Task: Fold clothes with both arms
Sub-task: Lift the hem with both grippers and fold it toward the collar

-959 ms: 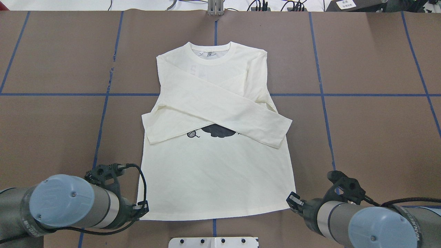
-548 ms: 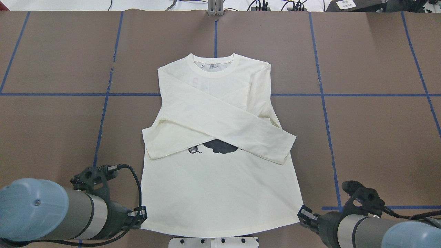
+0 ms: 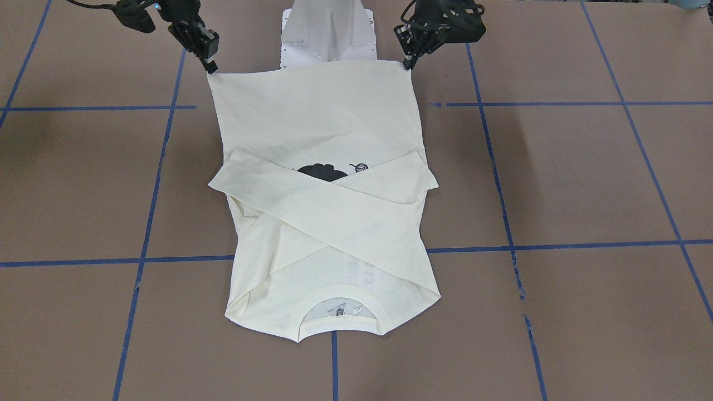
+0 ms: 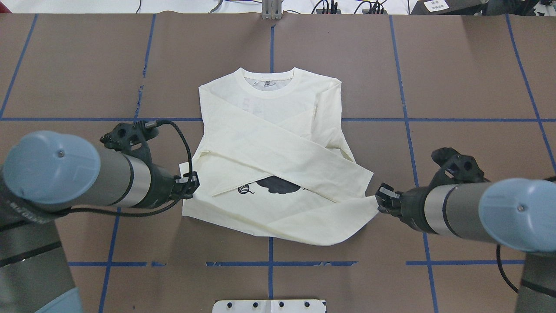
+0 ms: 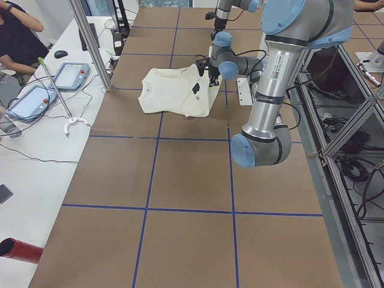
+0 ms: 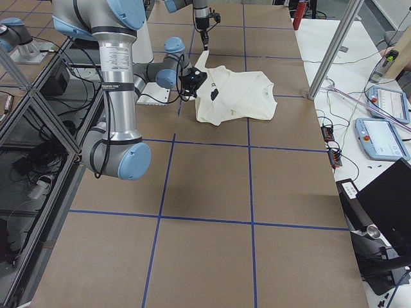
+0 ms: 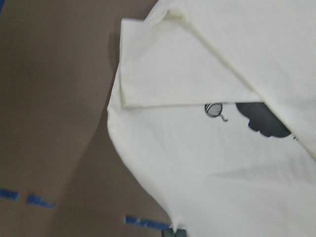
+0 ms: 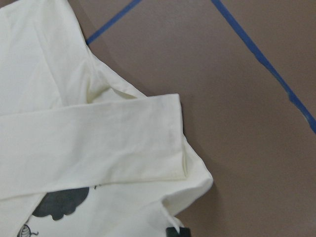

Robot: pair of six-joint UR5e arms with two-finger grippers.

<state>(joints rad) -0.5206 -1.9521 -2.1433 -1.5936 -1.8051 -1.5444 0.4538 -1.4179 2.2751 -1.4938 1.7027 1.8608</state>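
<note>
The cream-white shirt (image 4: 278, 143) lies print side up on the brown table, sleeves crossed over the chest, collar (image 4: 270, 83) at the far side. Part of the black cat print (image 4: 278, 186) shows under the sleeves. My left gripper (image 4: 191, 180) is shut on the hem's left corner. My right gripper (image 4: 382, 200) is shut on the hem's right corner. In the overhead view the hem is raised and the lower body sags in a fold (image 4: 304, 234) below it. The front-facing view shows both grippers (image 3: 210, 67) (image 3: 409, 62) pinching the hem corners. Both wrist views show the shirt (image 7: 222, 163) (image 8: 74, 143) close below.
The white pedestal base plate (image 4: 269, 305) sits at the near edge of the table. Blue tape lines (image 4: 269, 263) cross the brown table. Cables (image 4: 330, 6) lie along the far edge. Tablets (image 5: 36, 99) and an operator's table stand beyond it.
Both grippers have moved away from the pedestal toward the collar with the hem corners in them. The hem has lifted off the table and the lower body now folds over.
</note>
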